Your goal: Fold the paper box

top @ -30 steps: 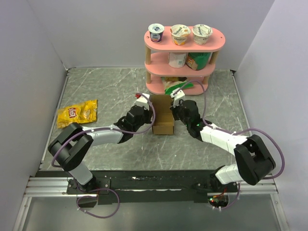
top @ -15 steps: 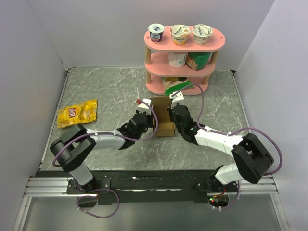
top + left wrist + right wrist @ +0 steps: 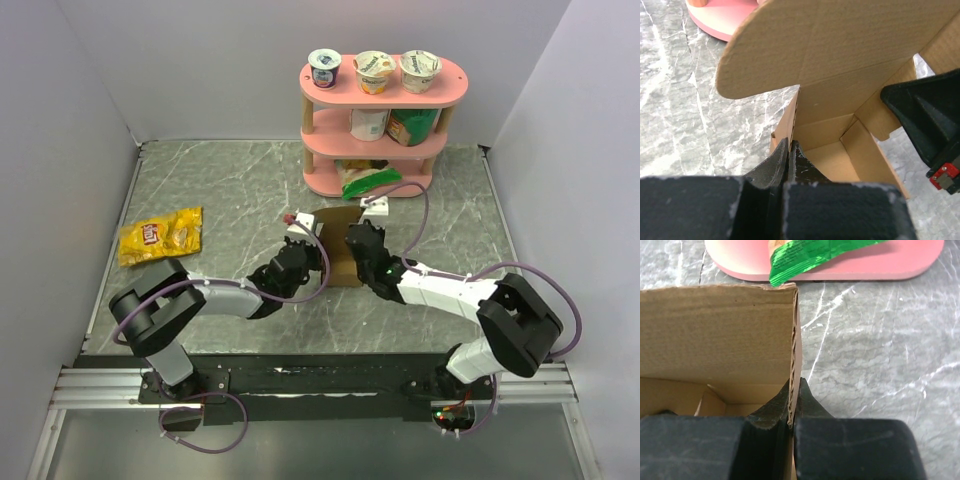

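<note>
The paper box [image 3: 338, 240] is brown cardboard, half formed, open on top, with its rounded lid flap [image 3: 830, 45] standing up at the far side. My left gripper [image 3: 303, 258] is shut on the box's left wall, as the left wrist view [image 3: 789, 146] shows. My right gripper [image 3: 357, 250] is shut on the box's right wall, whose corrugated edge runs between its fingers [image 3: 795, 390]. The box's inside [image 3: 832, 160] is empty. The right gripper also shows as a black body in the left wrist view [image 3: 927, 120].
A pink three-tier shelf [image 3: 440, 95] stands just behind the box, with yogurt cups on top and a green packet [image 3: 815, 255] hanging off its lowest tier. A yellow snack bag [image 3: 160, 235] lies at the left. White walls enclose the table.
Both grippers have moved slightly toward the near side, still shut on the box's side walls. The lid flap still stands up.
</note>
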